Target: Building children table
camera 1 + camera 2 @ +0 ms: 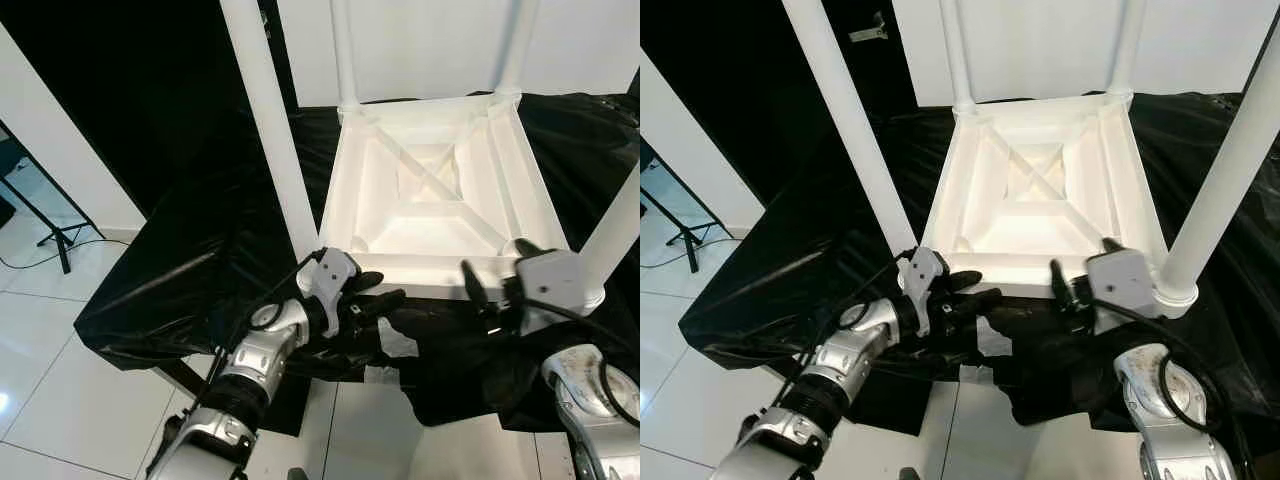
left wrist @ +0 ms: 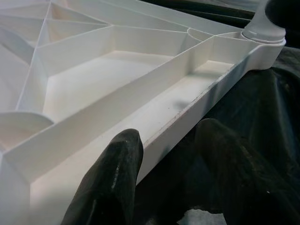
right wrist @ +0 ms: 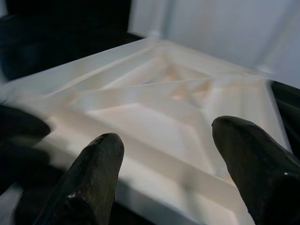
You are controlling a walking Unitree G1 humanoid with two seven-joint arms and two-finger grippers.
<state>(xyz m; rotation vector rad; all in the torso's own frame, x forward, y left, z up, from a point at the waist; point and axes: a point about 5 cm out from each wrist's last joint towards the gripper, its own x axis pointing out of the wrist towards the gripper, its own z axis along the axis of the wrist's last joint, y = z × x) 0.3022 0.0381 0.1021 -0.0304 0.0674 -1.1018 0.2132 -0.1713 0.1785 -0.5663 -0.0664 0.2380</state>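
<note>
While both sets of jaws stand spread and pinch nothing, they sit at the near rim of the work: the left gripper [image 1: 372, 297] reaches in from the near left with one finger [image 2: 112, 178] over the rim wall and the other outside it above the cloth, and the right gripper [image 1: 497, 285] hovers at the near right with its two fingers [image 3: 91, 176] wide apart, aimed across the ribbed underside. The tabletop [image 1: 440, 190] — white plastic, lying upside down with its stiffening ribs uppermost — rests on a support draped in black cloth [image 1: 190, 270], its near edge just beside both grippers. All four legs appear seated in their corner sockets: the near left leg [image 1: 268, 120] rises just beside the left gripper, the near right leg [image 1: 1225, 160] stands in a collar at the near right corner close to the right gripper, and the far left leg [image 1: 344, 50] and far right leg [image 1: 515, 45] stand at the far corners. Whether each leg is fully tightened cannot be told. In my judgement assembly is largely done; what remains is likely a check of the joints and turning the table onto its feet. A tiled floor [image 1: 60, 330] lies to the near left, with a dark stand [image 1: 45, 225] on it.
</note>
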